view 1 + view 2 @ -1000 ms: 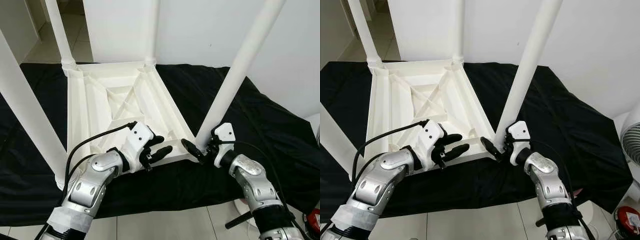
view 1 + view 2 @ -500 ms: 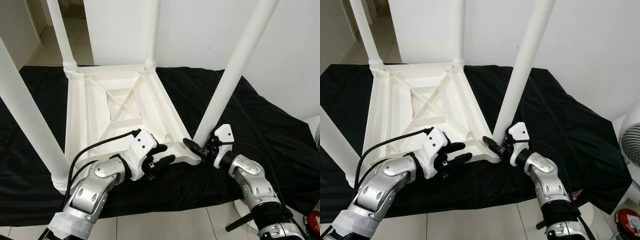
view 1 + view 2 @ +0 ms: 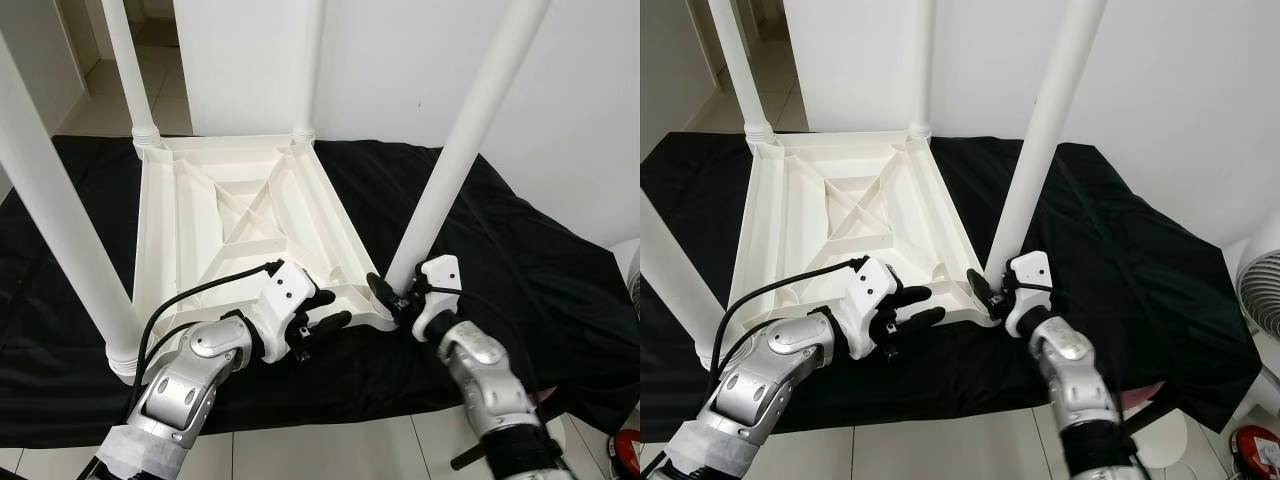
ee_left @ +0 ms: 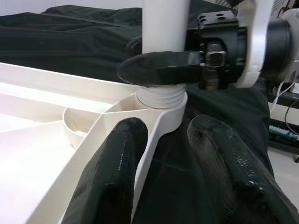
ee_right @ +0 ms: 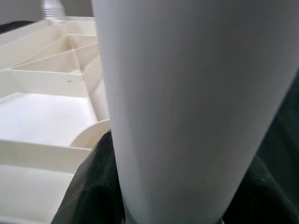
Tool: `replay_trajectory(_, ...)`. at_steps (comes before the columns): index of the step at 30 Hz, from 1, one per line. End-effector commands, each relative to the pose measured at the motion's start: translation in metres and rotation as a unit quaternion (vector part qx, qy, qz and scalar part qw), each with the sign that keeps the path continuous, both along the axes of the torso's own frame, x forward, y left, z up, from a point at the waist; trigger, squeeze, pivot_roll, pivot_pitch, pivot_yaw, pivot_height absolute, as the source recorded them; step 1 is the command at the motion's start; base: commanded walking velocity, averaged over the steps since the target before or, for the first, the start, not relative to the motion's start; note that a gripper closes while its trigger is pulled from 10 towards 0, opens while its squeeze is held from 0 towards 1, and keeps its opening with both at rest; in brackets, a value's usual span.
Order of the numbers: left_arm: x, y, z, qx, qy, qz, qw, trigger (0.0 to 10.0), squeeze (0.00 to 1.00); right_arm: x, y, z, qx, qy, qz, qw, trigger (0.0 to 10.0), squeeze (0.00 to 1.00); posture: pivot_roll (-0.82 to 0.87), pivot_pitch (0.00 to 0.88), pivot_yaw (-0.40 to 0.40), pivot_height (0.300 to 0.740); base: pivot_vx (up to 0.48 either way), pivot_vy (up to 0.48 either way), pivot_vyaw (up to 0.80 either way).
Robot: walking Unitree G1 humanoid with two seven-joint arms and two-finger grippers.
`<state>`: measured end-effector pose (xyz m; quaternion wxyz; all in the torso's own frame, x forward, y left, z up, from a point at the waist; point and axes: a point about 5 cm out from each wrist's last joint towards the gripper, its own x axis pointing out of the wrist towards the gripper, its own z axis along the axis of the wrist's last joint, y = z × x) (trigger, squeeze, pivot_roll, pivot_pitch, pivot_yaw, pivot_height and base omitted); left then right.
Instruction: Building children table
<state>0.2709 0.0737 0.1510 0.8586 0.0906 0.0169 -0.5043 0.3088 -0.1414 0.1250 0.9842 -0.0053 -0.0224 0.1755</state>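
Lying upside down on a black cloth (image 3: 520, 250), the white table (image 3: 215, 230) shows its ribbed underside, and four white legs stand up from its corners. At the near left corner a leg (image 3: 65, 215) rises tall past the left edge of the head views; at the far left a thinner-looking leg (image 3: 128, 65) stands on its threaded collar, with another far leg (image 3: 308, 65) to its right.

The left gripper (image 3: 318, 312) rests at the near edge of the table, its two black fingers (image 4: 117, 177) spread narrowly apart on either side of that rim (in the wrist view the white rim runs up between them), one finger over the ribbed side and one over the cloth. I cannot tell whether they actually press on the plastic.

Just to the right, the near right leg (image 3: 470, 150) leans slightly as it rises from its corner socket. The right gripper (image 3: 390, 297) sits at the base of this leg, just above the threaded collar, with its fingers closed around the round shaft; its wrist view has the leg (image 5: 196, 107) between two dark fingers (image 5: 88, 186). The two grippers are near each other at this corner, not touching.

Further right the cloth falls in folds towards a tiled floor (image 3: 330, 450).
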Motion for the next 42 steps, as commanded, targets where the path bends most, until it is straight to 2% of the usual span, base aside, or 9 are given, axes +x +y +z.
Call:
replay_trajectory(1,-0.001,-0.002,0.0,0.001,-0.002,-0.008,1.0,10.0,0.0,-0.001,-0.004,-0.009,-0.009,0.028,-0.065,0.997,10.0,0.0,0.04,0.0,-0.073,0.74,0.0,0.0,0.0)
replay_trajectory(6,0.0,-0.001,0.002,-0.002,-0.003,-0.004,1.0,10.0,0.0,-0.003,0.012,-0.008,0.032,0.04,-0.16,0.986,10.0,0.0,0.04,0.0,-0.075,0.74,0.0,0.0,0.0)
replay_trajectory(18,-0.001,0.001,0.003,-0.002,-0.001,-0.001,1.0,10.0,0.0,-0.006,0.031,-0.005,0.047,0.039,-0.138,0.989,10.0,0.16,0.05,0.007,-0.078,0.74,0.0,0.0,0.0)
replay_trajectory(19,-0.001,0.002,0.003,-0.002,-0.001,0.001,1.0,10.0,0.0,-0.006,0.029,-0.003,0.053,0.035,-0.13,0.99,10.0,1.0,0.05,0.008,-0.079,0.74,0.0,0.0,0.0)
replay_trajectory(31,-0.001,0.004,0.004,-0.002,0.0,0.005,1.0,10.0,0.0,-0.007,0.002,0.014,0.045,-0.014,-0.024,0.999,10.0,1.0,0.05,0.033,-0.075,0.74,0.0,0.0,0.0)
replay_trajectory(32,-0.001,0.005,0.004,0.0,0.0,0.004,1.0,10.0,0.0,-0.007,-0.005,0.02,0.023,-0.024,0.032,0.999,10.0,0.72,0.05,0.034,-0.073,0.74,0.0,0.0,0.0)
replay_trajectory(33,-0.001,0.005,0.004,0.0,0.0,0.004,1.0,10.0,0.0,-0.007,-0.005,0.02,0.023,-0.024,0.032,0.999,10.0,0.72,0.05,0.034,-0.073,0.74,0.0,0.0,0.0)
replay_trajectory(34,-0.001,0.006,0.004,0.0,0.0,0.004,1.0,10.0,0.0,-0.007,-0.007,0.022,0.013,-0.029,0.05,0.998,10.0,0.0,0.05,0.034,-0.073,0.74,0.0,0.0,0.0)
replay_trajectory(42,0.001,0.004,0.008,-0.003,-0.002,0.002,1.0,10.0,0.0,0.0,-0.012,0.026,-0.039,-0.037,0.16,0.986,10.0,0.0,0.05,0.043,-0.06,0.74,0.0,0.0,0.0)
